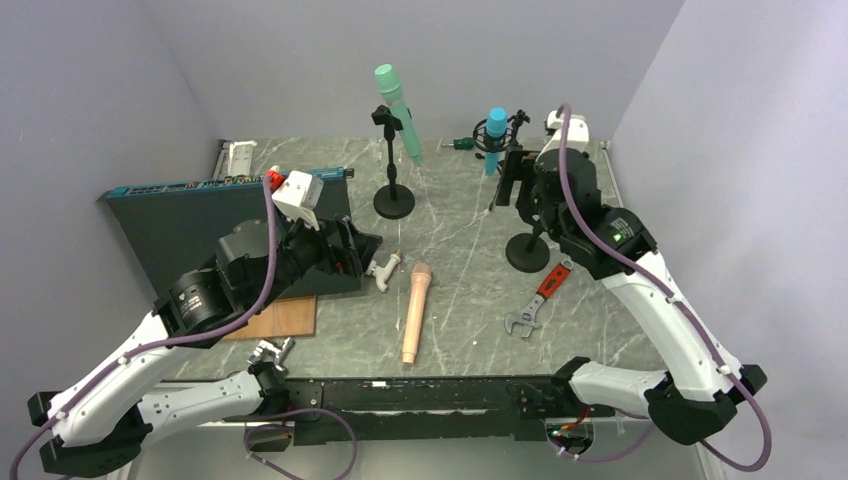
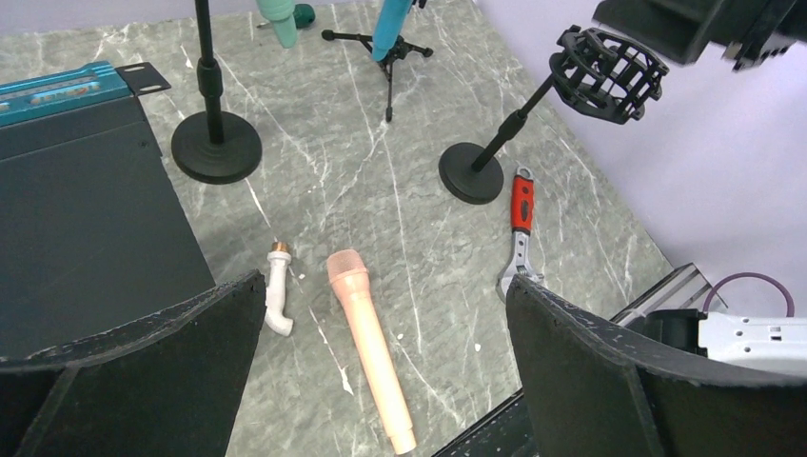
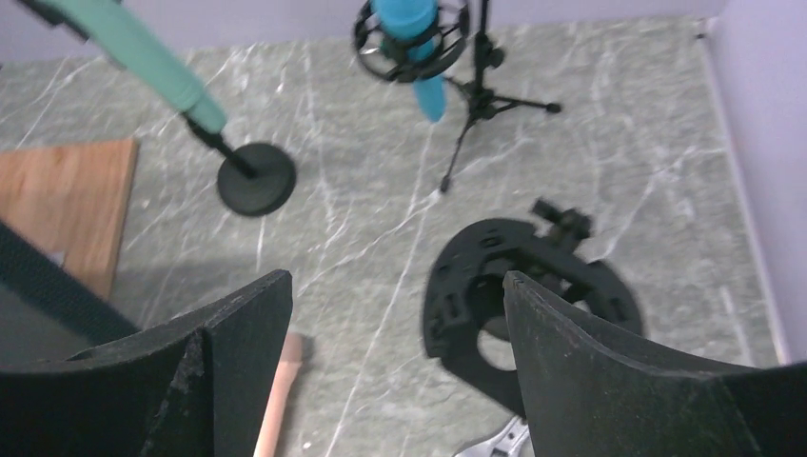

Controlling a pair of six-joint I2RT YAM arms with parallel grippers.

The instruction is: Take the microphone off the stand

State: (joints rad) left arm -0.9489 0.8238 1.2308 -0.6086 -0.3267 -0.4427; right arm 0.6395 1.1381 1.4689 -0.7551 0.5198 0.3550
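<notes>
A green microphone (image 1: 400, 115) sits tilted in the clip of a round-base stand (image 1: 394, 203) at the back centre. A blue microphone (image 1: 495, 135) hangs in a shock mount on a small tripod at the back right. A peach microphone (image 1: 416, 310) lies flat on the table; it also shows in the left wrist view (image 2: 366, 343). My right gripper (image 1: 515, 180) is open and empty, above and just left of an empty black shock mount (image 3: 466, 286) on a round-base stand (image 1: 527, 253). My left gripper (image 1: 350, 255) is open and empty, above the table left of the peach microphone.
A dark case (image 1: 190, 220) and a wooden board (image 1: 275, 318) lie at the left. A white pipe fitting (image 1: 384, 270) lies beside the peach microphone. A red-handled wrench (image 1: 540, 297) lies near the empty stand's base. Grey walls close in the left, back and right.
</notes>
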